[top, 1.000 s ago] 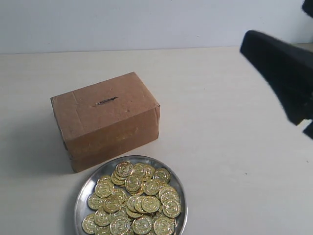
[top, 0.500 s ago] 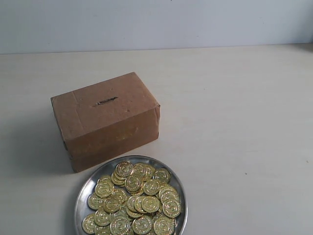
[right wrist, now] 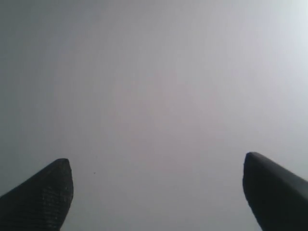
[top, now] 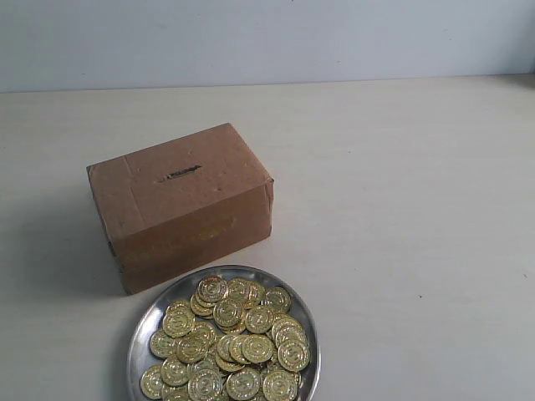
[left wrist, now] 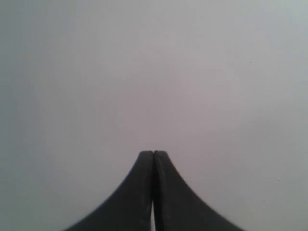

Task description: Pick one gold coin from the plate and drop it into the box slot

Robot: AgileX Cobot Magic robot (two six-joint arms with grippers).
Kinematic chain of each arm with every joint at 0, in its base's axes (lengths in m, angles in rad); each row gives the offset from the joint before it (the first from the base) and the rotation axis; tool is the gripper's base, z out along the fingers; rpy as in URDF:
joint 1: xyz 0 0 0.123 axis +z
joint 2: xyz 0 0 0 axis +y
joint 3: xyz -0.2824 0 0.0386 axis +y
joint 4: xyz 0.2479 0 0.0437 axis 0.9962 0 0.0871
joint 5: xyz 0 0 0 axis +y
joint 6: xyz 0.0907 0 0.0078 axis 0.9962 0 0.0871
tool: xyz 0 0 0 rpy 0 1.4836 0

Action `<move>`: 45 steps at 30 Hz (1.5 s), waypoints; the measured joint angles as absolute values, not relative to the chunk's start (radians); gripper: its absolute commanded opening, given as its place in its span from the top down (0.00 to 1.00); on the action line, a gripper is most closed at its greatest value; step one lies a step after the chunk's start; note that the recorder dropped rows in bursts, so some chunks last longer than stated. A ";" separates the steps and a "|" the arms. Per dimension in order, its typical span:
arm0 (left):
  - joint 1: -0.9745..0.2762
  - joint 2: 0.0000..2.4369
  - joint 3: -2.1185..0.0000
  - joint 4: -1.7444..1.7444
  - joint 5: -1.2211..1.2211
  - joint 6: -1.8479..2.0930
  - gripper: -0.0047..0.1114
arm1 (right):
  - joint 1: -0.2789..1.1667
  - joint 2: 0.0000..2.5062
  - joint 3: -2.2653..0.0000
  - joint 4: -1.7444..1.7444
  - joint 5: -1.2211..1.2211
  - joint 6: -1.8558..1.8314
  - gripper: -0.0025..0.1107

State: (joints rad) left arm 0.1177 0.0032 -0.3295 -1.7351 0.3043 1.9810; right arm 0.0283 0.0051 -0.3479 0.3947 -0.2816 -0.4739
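A brown cardboard box (top: pixel 184 205) stands left of centre on the pale table, with a short dark slot (top: pixel 181 174) in its top face. Just in front of it sits a round silver plate (top: pixel 142 330) heaped with several gold coins (top: pixel 230 342). Neither arm shows in the exterior view. In the left wrist view my left gripper (left wrist: pixel 153 153) is shut, its two black fingers pressed together with nothing between them, facing a blank grey surface. In the right wrist view my right gripper (right wrist: pixel 158 166) is open wide, empty, facing the same blank grey.
The pale table (top: pixel 401 209) stretches to the right of the box and plate. A light wall (top: pixel 267 38) runs along the table's far edge. The plate's near rim is cut off by the lower edge of the exterior view.
One second ago a black arm part stood at the upper right of the exterior view; it left the view by half a second ago. Box, plate and coins have not moved.
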 measured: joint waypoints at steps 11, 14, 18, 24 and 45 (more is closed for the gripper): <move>0.118 0.003 -0.221 -1.720 0.280 1.981 0.96 | 0.027 0.004 -0.182 0.395 -0.053 -0.474 0.19; 0.118 0.003 -0.141 -1.715 0.261 1.981 0.96 | 0.027 0.004 -0.143 0.395 -0.046 -0.474 0.19; 0.118 0.005 -0.071 -1.707 0.248 1.981 0.96 | 0.027 0.004 -0.106 0.393 -0.046 -0.474 0.19; 0.118 0.005 -0.033 -1.685 0.225 1.981 0.96 | 0.027 0.004 -0.063 0.394 -0.030 -0.474 0.19; 0.118 0.005 -0.010 -0.275 0.248 1.986 0.96 | 0.027 0.004 -0.061 0.414 0.035 -0.472 0.19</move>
